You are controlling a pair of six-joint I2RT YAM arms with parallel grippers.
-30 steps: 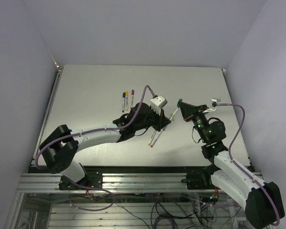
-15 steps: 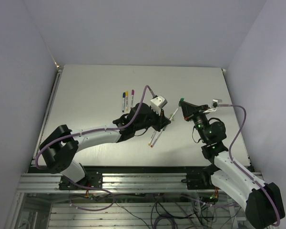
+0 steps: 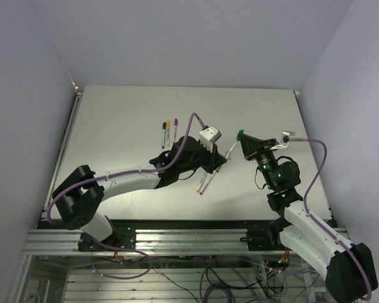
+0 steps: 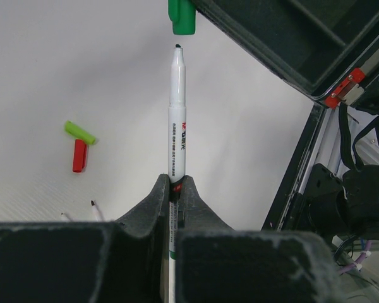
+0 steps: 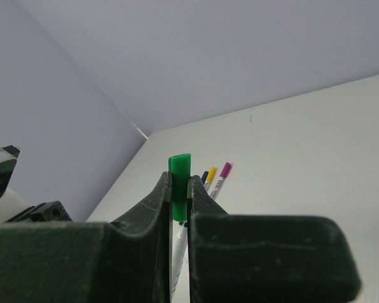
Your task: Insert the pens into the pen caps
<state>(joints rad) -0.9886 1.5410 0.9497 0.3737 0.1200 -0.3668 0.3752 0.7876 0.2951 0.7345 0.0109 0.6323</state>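
Little moved | left hand pinches slim white pen | right hand pinches stubby green cap

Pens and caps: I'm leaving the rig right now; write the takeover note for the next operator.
Left gripper: shut on an uncapped pen, tip aimed at the cap.
Right gripper: shut on the dark green cap, just off that tip, not yet on.
Done: three pens at the far side look capped (blue, yellow, magenta).
To do: seat this cap; then two bare pens by the left gripper, with the light green cap and red cap loose on the table.
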